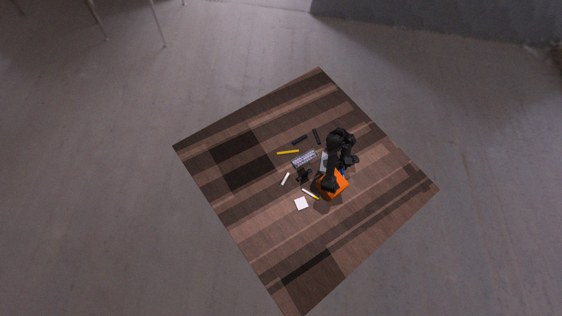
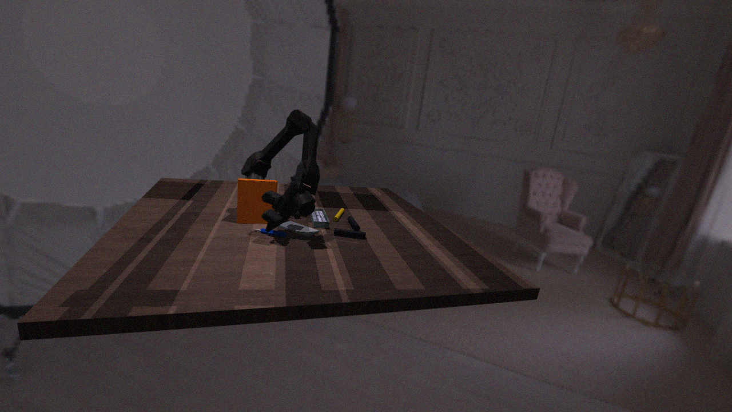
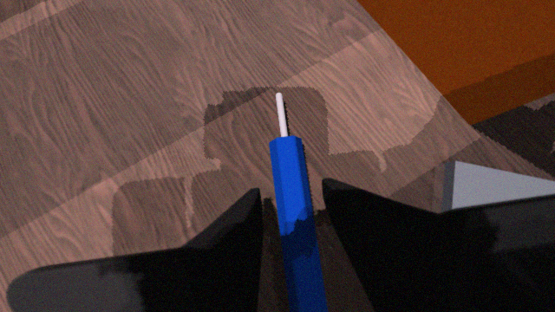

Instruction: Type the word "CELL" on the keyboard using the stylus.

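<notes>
The stylus (image 1: 342,172) (image 2: 274,233) (image 3: 290,165), blue with a thin white tip, lies on the desk. My gripper (image 2: 265,212) (image 3: 291,191) is partly open low over it. In the wrist view the stylus runs lengthwise between the two black fingers, with a gap on each side, its tip pointing away beyond the fingertips. The rear of the stylus is out of that view. The keyboard (image 1: 304,158) (image 2: 320,218), with pale keys, lies on the desk beyond the grey pad and is not in the wrist view.
An orange block (image 1: 341,183) (image 2: 250,202) (image 3: 477,43) stands close by the stylus. A grey pad (image 1: 323,162) (image 3: 486,186) lies between stylus and keyboard. A yellow bar (image 1: 287,152) (image 2: 338,214), black bars, a white stick (image 1: 284,179), a white-yellow marker (image 1: 309,193) and a white square (image 1: 300,203) lie around.
</notes>
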Available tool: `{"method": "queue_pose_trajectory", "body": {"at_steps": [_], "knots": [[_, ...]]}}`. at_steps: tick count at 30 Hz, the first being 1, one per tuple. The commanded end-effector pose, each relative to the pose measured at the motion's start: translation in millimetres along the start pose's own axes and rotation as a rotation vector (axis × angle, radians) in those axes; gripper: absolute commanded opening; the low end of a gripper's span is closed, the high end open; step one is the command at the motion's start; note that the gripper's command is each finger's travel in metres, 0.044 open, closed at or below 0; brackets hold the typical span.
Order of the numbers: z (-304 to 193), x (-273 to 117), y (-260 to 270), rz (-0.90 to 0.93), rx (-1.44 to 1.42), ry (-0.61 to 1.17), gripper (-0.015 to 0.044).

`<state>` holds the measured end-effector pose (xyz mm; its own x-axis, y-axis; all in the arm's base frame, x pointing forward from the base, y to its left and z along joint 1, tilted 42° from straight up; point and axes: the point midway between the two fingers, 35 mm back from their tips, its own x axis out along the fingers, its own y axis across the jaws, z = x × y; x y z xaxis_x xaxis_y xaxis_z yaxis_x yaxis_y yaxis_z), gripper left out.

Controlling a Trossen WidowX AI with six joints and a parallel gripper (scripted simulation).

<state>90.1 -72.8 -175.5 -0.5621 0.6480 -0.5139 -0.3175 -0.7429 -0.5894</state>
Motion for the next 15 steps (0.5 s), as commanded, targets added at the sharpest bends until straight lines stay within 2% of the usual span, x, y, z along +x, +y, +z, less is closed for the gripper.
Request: {"method": "queue_pose_trajectory", "body": {"at_steps": [1, 15], "knots": [[-1.3, 4.5, -0.7, -0.006, 0.006, -0.003, 0.015], [-3.7, 8.6, -0.7, -0.006, 0.006, -0.003, 0.015]]}}
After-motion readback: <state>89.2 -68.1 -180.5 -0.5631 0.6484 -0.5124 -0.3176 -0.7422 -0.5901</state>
